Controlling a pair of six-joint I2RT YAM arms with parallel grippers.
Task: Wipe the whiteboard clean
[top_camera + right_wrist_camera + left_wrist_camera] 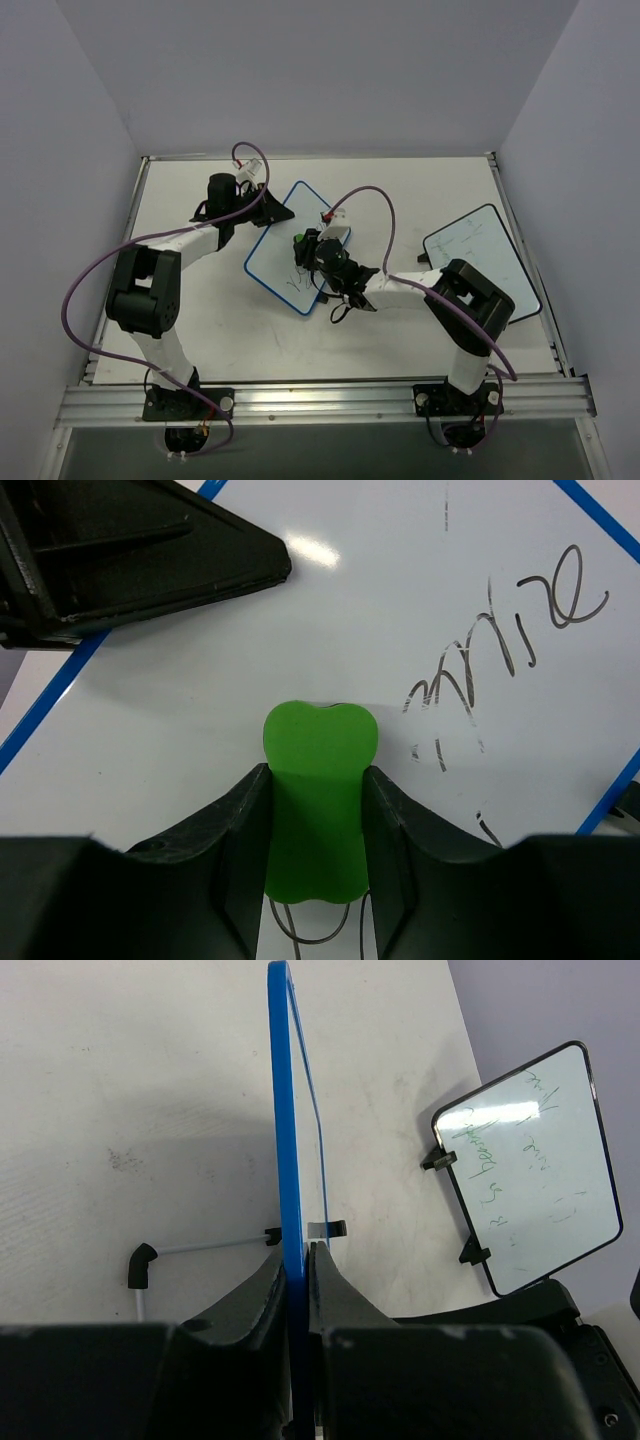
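Note:
The whiteboard (277, 258), white with a thin blue frame, lies tilted mid-table. My left gripper (270, 212) is shut on its far-left edge. In the left wrist view the blue frame (283, 1140) runs edge-on between the two fingers of the left gripper (297, 1255). My right gripper (317, 770) is shut on a green eraser (318, 810) that presses on the board's face (180, 710). Dark handwriting (500, 630) lies to the eraser's right, with more strokes under it. From above, the eraser (299, 243) sits near the board's middle, and writing (297, 283) shows toward the near corner.
A black-framed white board (480, 262) with faint green scribbles lies at the right, partly under the right arm; it also shows in the left wrist view (530, 1170). A thin rod with a black elbow (143, 1263) lies by the blue frame. Walls enclose the table.

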